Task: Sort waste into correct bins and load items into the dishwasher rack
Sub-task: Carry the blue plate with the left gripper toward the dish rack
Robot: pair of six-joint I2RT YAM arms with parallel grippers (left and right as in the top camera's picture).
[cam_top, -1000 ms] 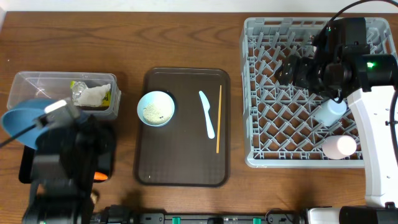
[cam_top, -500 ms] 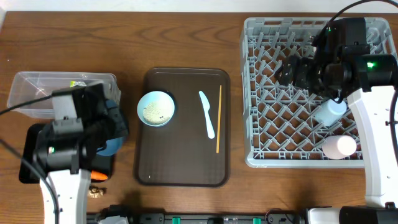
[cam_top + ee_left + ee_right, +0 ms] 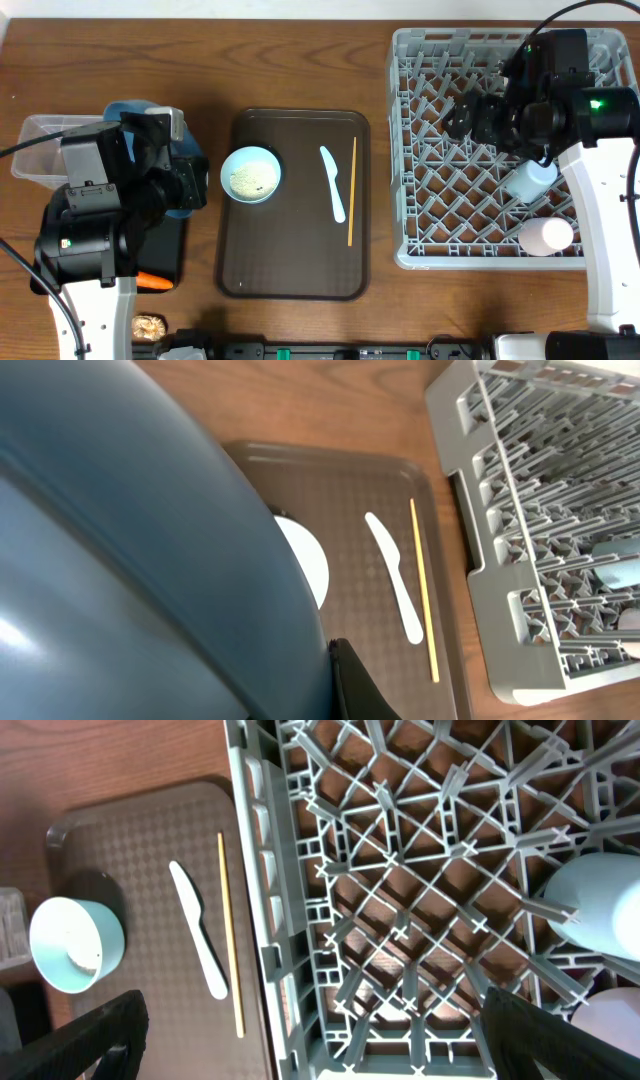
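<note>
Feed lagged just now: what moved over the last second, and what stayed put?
The left gripper, shut on the blue plate, carried it from the far left rightward, toward the brown tray. The right gripper, the light blue cup and pink cup in the rack, the small bowl, knife and chopstick stayed put.

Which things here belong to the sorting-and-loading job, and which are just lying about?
Job: blue plate, light blue bowl, knife, chopstick, light blue cup, pink cup, carrot, food lump, clear tub, black tray, rack.
Lying about: brown serving tray.
</note>
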